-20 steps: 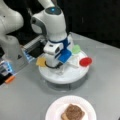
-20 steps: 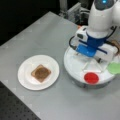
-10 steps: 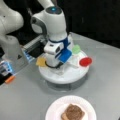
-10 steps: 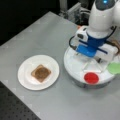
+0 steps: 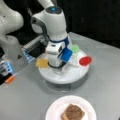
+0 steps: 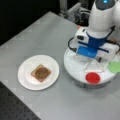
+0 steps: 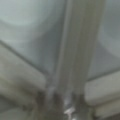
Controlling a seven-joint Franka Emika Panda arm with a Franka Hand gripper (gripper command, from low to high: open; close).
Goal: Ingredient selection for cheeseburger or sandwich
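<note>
A white paper plate (image 5: 53, 111) (image 6: 25, 80) carries a tan bread square with the dark round patty (image 5: 73, 111) (image 6: 41, 73) on top. A yellow cheese square (image 5: 42, 63) lies at the left edge of a round white divided tray (image 5: 72, 75) (image 6: 75, 68). My gripper (image 5: 59, 70) reaches straight down to the middle of that tray, just right of the cheese. The tray's centre shows between its fingers. In a front view the arm (image 6: 96, 37) hides the cheese. The wrist view shows only the tray's white ribs (image 7: 75, 50) from very close.
A red round disc (image 5: 85, 60) (image 6: 92, 77) and a green leaf-like piece (image 5: 75, 48) (image 6: 115, 67) lie on the tray's rim. A second robot's white base (image 5: 12, 50) stands at a front view's left. The grey table (image 6: 50, 37) ends in a dark edge.
</note>
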